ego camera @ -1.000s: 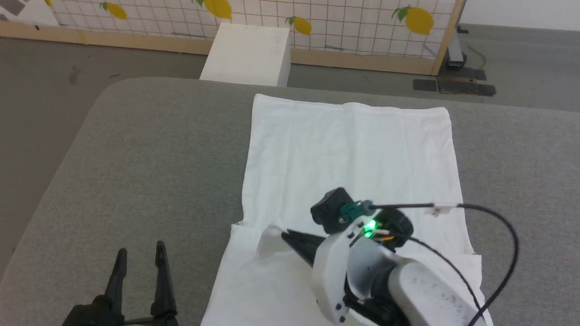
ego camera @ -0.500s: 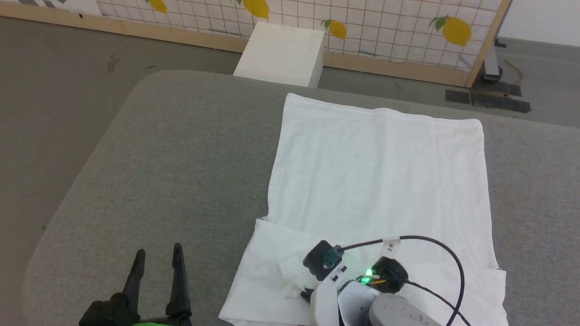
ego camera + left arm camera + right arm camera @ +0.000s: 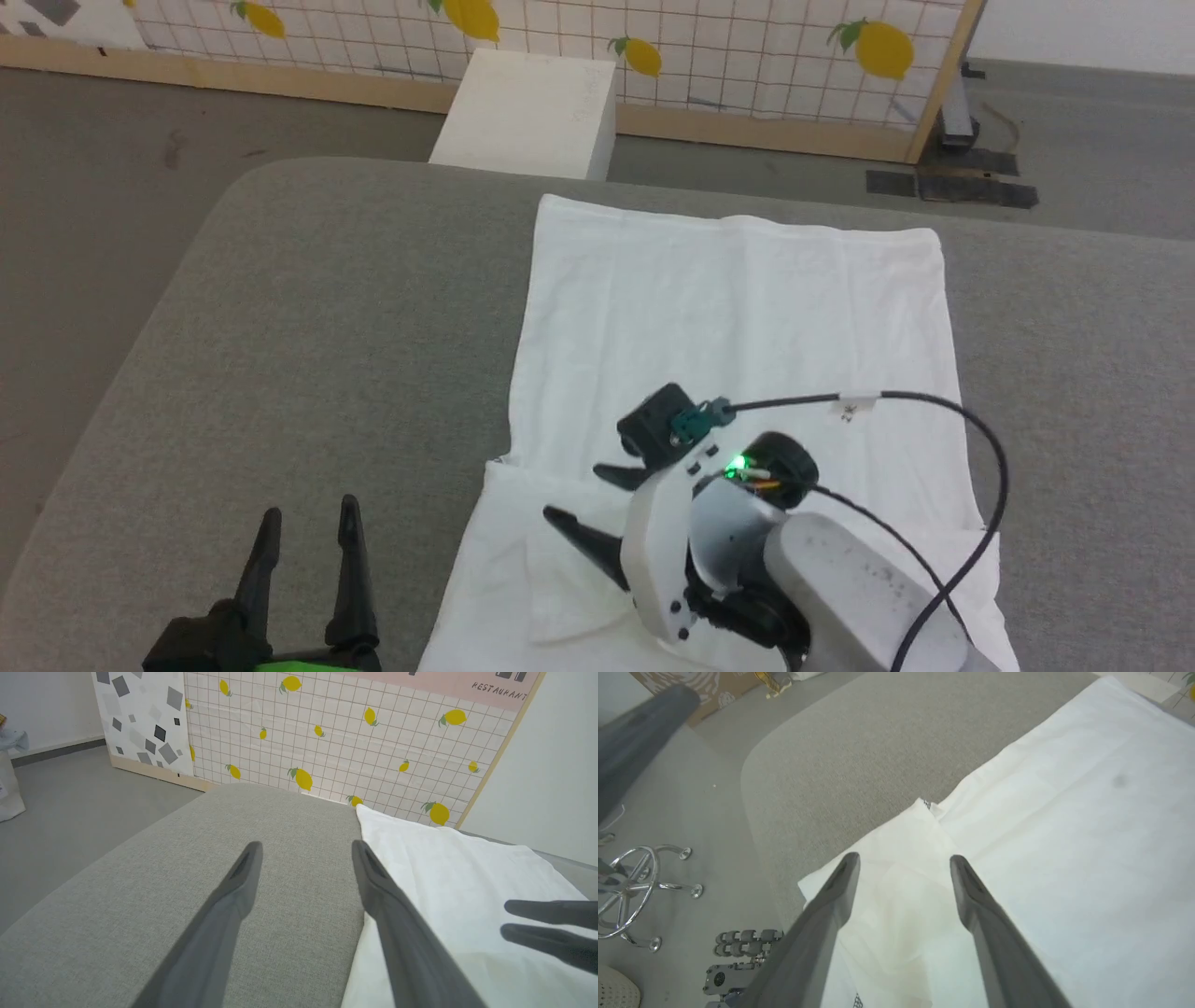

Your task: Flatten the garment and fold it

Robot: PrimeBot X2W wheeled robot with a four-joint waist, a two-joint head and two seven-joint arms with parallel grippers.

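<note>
The garment (image 3: 738, 317), a white shirt, lies spread flat on the grey table (image 3: 308, 355), with its near part folded over. My right gripper (image 3: 579, 493) hovers open over the near-left part, above a loose flap of fabric (image 3: 560, 583), and nothing sits between its fingers. In the right wrist view that gripper (image 3: 904, 858) stands open above the folded corner of the garment (image 3: 1064, 812). My left gripper (image 3: 311, 511) is open over bare table, left of the garment. In the left wrist view the left gripper (image 3: 306, 845) sits beside the garment's (image 3: 444, 872) left edge, with the right gripper (image 3: 509, 918) at the far right.
A white box (image 3: 527, 112) stands on the floor behind the table, in front of a lemon-patterned screen (image 3: 747, 56). The table's rounded left corner (image 3: 233, 187) drops to the grey floor. A chrome chair base (image 3: 630, 882) stands on the floor near the table.
My right gripper, shut on a pinch of fabric a second ago, has opened and let it go; the flap now lies on the garment. The head camera shifted. My left gripper stayed put.
</note>
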